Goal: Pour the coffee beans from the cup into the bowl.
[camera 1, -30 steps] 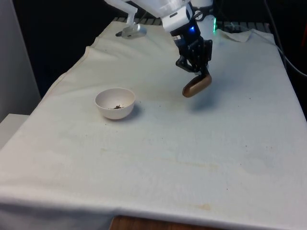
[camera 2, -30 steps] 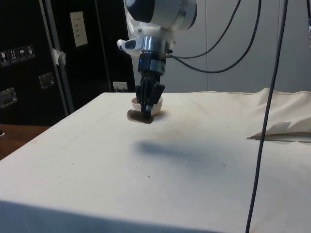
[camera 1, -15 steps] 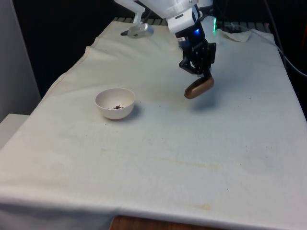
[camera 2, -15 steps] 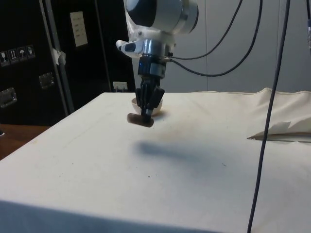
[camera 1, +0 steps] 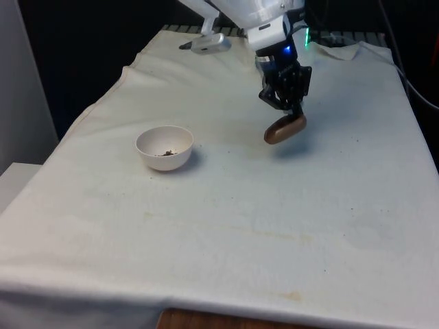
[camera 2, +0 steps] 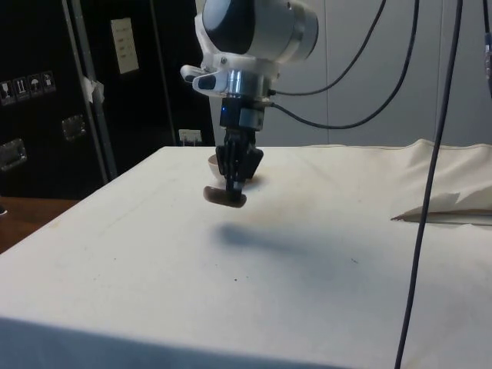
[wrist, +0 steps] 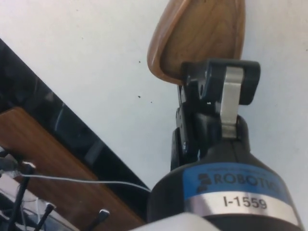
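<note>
My black gripper [camera 1: 293, 113] [camera 2: 233, 187] [wrist: 211, 79] is shut on the rim of a brown wooden cup [camera 1: 284, 129] [camera 2: 224, 197] [wrist: 199, 33]. The cup is tilted on its side and hangs just above the cloth, right of the middle of the front view. Its inside, seen in the wrist view, holds no beans. A white bowl [camera 1: 164, 147] stands on the cloth to the front view's left of the cup, well apart from it, with a few dark coffee beans [camera 1: 166, 152] at its bottom. In the side view the bowl [camera 2: 216, 161] is partly hidden behind the gripper.
The white cloth [camera 1: 240, 219] covers the table, with faint stains near its front edge. A black cable [camera 2: 427, 200] hangs down at the side view's right. Crumpled cloth [camera 2: 450, 204] lies at that same side.
The gripper has kept the cup at about the same place across the front view and lowered it nearer the cloth. The bowl has not moved.
</note>
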